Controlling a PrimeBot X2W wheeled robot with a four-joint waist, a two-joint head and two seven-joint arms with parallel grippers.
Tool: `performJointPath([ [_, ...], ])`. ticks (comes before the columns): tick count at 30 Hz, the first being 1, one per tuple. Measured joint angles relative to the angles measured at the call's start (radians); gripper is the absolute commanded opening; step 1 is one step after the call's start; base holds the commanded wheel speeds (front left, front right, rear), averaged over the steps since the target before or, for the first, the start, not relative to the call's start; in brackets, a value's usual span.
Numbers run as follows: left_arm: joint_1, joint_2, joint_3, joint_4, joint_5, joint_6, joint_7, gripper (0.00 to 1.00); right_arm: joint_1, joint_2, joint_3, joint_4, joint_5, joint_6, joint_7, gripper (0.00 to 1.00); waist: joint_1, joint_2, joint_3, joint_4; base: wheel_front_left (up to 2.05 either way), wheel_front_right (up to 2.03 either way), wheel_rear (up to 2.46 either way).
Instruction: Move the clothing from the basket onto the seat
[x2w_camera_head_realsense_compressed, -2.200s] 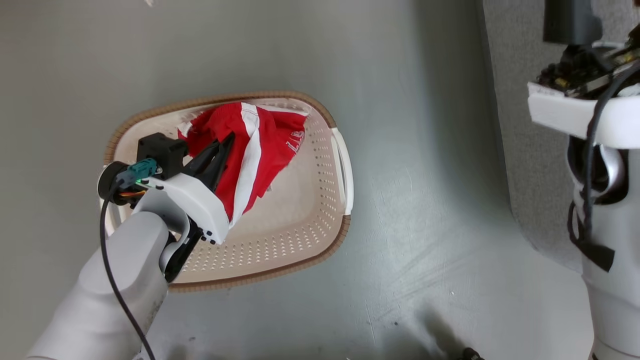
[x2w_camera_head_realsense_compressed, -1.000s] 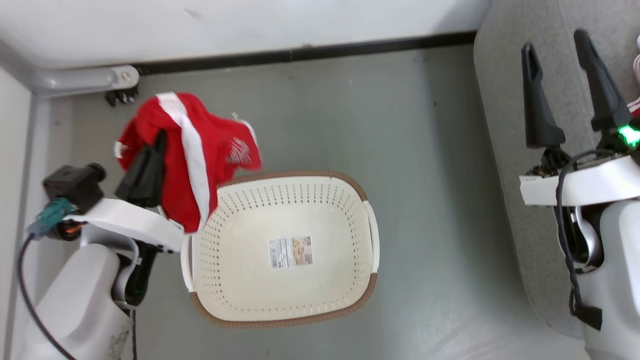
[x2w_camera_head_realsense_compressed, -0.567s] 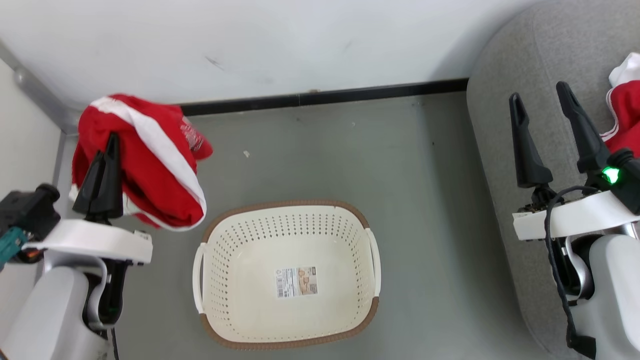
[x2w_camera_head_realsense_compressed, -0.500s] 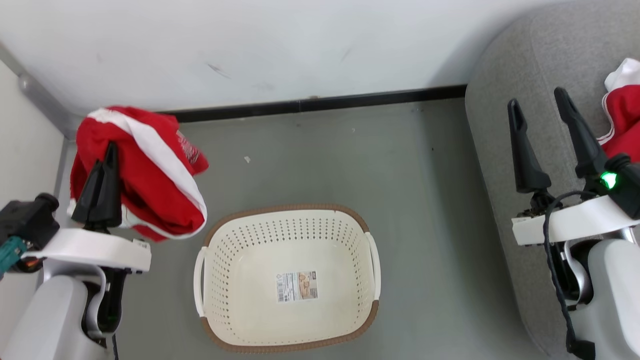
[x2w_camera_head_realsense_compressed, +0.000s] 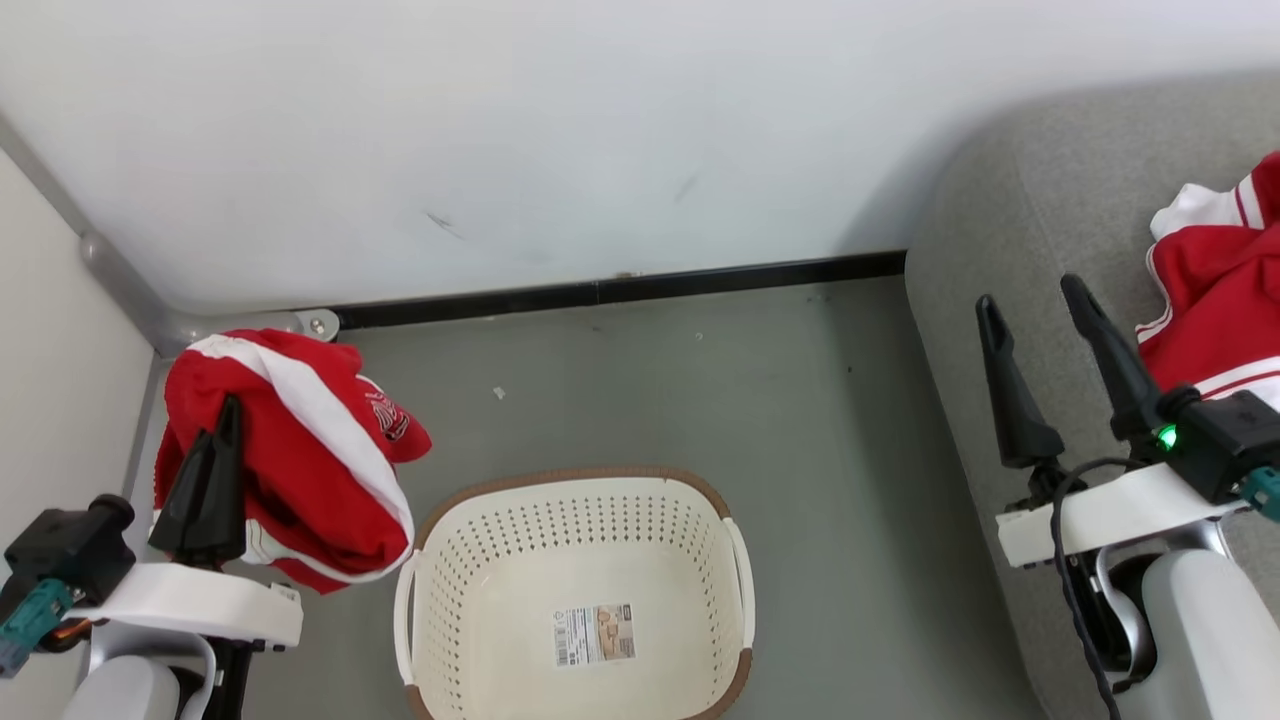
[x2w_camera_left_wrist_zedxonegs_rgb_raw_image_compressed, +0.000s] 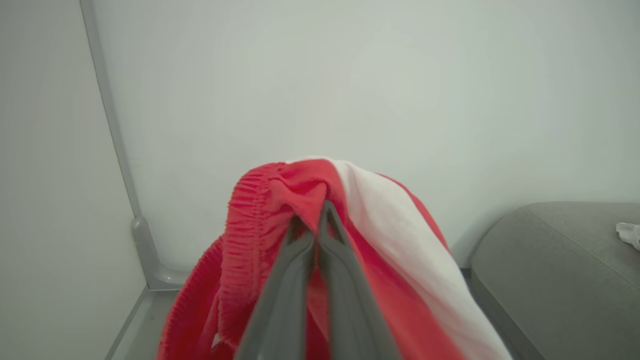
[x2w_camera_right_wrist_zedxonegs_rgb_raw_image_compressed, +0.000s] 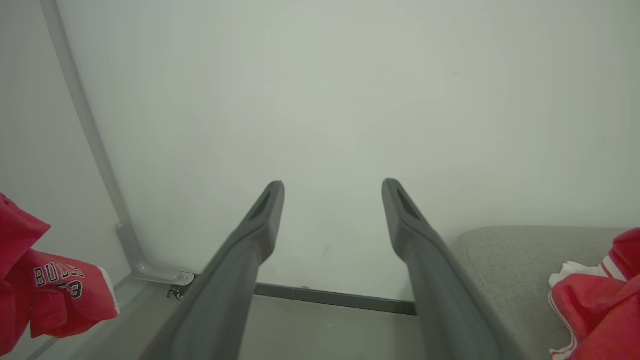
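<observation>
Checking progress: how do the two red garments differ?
Grip: the held garment is pinched in the shut left gripper; the other garment is free of the open right gripper. Place: the held one hangs over the floor; the other lies on the sofa. Both red, white-trimmed.

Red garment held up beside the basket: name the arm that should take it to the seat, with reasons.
Left, most likely. The left gripper is shut on the red garment, clear of the empty basket. The right gripper is open and empty by the seat, where another garment lies.
</observation>
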Motion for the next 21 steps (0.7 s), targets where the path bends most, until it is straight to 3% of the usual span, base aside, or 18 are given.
performJointPath([
  [21, 0.155, -0.030, 0.055, -0.023, 0.040, 0.003, 0.000, 0.00, 0.091, 0.007, 0.030, 0.017, 0.020, 0.000, 0.000, 1.00, 0.0000, 0.0000, -0.120, -0.014, 0.00, 0.00, 0.00],
])
